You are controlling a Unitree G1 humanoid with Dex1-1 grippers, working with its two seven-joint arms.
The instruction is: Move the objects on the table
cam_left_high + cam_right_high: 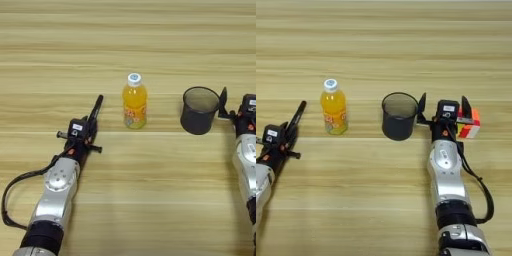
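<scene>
- Left gripper [95, 111]: closed on the black marker [96, 107], whose long axis points away and slightly right; forearm low over the table [150, 200].
- Orange juice bottle [134, 101]: upright, just right of the marker tip.
- Right gripper [442, 107]: fingers spread, empty, between black mesh pen cup [399, 116] and puzzle cube [471, 124].

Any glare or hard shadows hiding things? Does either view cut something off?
Left eye view: even light, no glare on the table, soft shadows by the juice bottle and pen cup; the open right gripper is cropped at the edge. Right eye view: same light; puzzle cube shows, left gripper partly cropped, holding the black marker.
</scene>
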